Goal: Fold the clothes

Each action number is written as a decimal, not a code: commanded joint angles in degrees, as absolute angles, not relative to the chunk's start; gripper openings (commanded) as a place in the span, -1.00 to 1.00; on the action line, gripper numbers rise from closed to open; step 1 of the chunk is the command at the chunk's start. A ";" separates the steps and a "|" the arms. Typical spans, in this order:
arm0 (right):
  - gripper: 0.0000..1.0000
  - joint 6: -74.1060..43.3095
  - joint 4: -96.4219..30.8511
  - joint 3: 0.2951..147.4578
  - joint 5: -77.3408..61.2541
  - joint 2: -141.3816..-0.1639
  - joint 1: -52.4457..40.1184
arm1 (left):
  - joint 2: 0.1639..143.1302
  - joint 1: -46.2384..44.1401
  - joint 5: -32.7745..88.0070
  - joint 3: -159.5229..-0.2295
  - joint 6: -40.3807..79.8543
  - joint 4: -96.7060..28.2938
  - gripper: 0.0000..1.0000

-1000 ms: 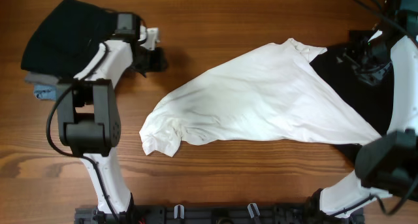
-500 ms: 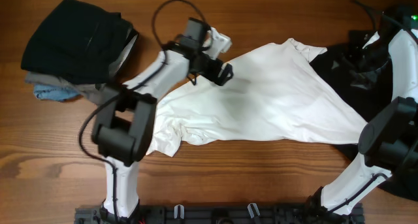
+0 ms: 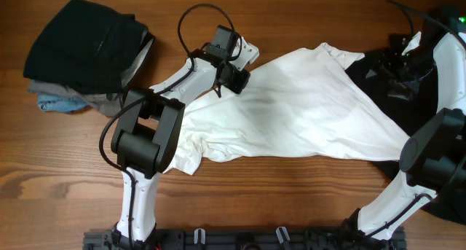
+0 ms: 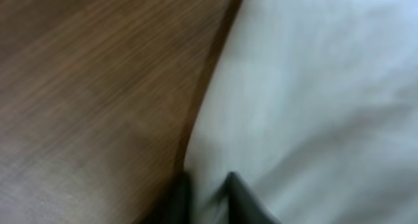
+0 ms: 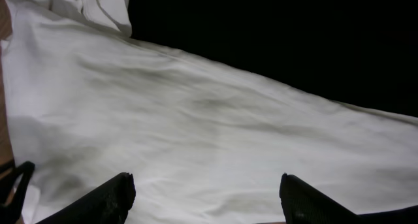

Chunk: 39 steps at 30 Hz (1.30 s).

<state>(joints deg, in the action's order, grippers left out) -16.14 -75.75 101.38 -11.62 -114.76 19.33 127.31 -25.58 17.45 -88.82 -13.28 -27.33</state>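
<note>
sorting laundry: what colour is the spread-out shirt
White T-shirt, plain on this side; best seen overhead.

No writing, label, brand, number or sign can be read in any view. The white T-shirt (image 3: pixel 306 111) shows only plain cloth, and the black garment (image 3: pixel 371 79) at the right of the frame shows no legible mark.
</note>
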 commanded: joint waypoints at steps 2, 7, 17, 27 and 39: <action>0.54 -15.09 -74.74 101.56 -12.53 -114.76 19.42 | 130.74 -25.87 20.71 -87.35 -13.17 -34.52 -0.92; 0.55 -15.20 -73.54 101.56 -12.51 -114.76 19.42 | 129.99 -24.18 10.70 -88.49 -7.77 -37.82 -0.92; 0.59 -15.20 -70.46 100.82 -9.47 -114.91 19.31 | 121.10 -9.96 -10.94 -93.71 12.01 -44.29 -0.92; -0.31 -13.72 -53.21 82.43 -17.54 -114.93 17.43 | 119.98 -2.87 -1.48 -93.71 12.01 -47.88 -0.87; -0.92 -26.74 -32.64 68.12 -4.64 -114.93 16.75 | 110.87 -7.46 0.84 -93.73 9.41 -51.83 0.46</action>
<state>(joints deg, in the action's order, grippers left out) -19.25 -35.22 70.13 -18.52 -113.91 14.37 118.45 -6.20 -0.47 -92.75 10.07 -51.27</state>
